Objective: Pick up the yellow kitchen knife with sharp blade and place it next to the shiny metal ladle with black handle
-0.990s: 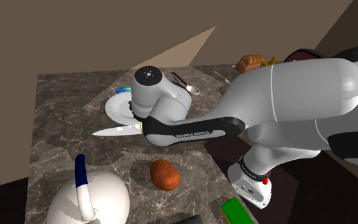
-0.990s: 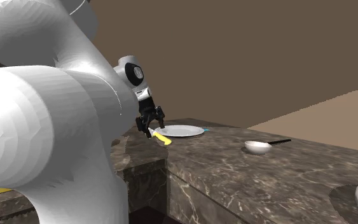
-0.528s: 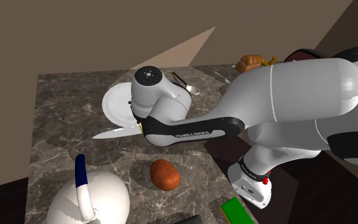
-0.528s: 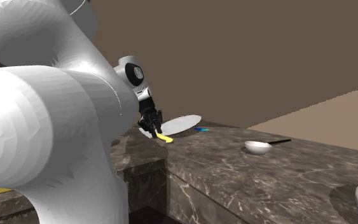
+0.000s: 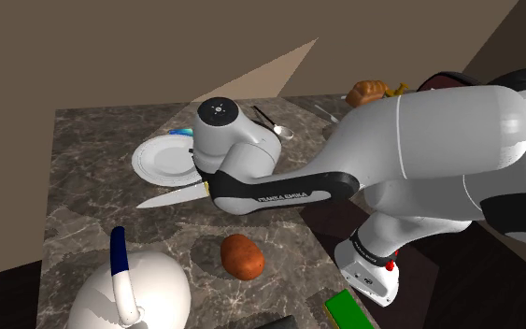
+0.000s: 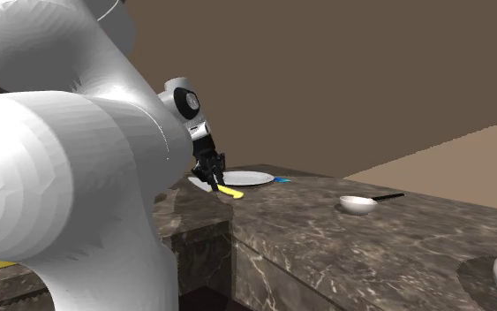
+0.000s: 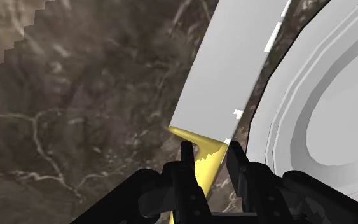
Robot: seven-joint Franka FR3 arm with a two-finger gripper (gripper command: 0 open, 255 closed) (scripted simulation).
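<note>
Shoulder view: a dark veined marble counter [image 5: 83, 187] runs to a straight far edge, with open stone along the picture's left. The white arm bends over the middle, and from under its wrist a yellow-handled kitchen knife with a pale grey blade [image 5: 171, 196] points left over bare marble. Just beyond the blade lies a round white plate [image 5: 158, 159], its face plain white. Farther back, past the wrist, lies a pale ladle with a thin black handle [image 5: 286, 133], well apart from the knife. Nearer the camera sit a brown potato-shaped lump [image 5: 242, 256] and a white rounded kettle with a blue-and-white handle [image 5: 130, 290].

Second exterior view: the all-black gripper [image 6: 213, 177] hangs by the counter's near edge, where the stone drops away, its fingers closed on the knife's yellow handle. The plate lies right behind it. A broad stretch of open marble separates plate from ladle, whose bowl faces up.

Wrist view: both fingers [image 7: 187, 165] clasp the yellow handle; the grey blade reaches away from the gripper, alongside the plate's rim.
</note>
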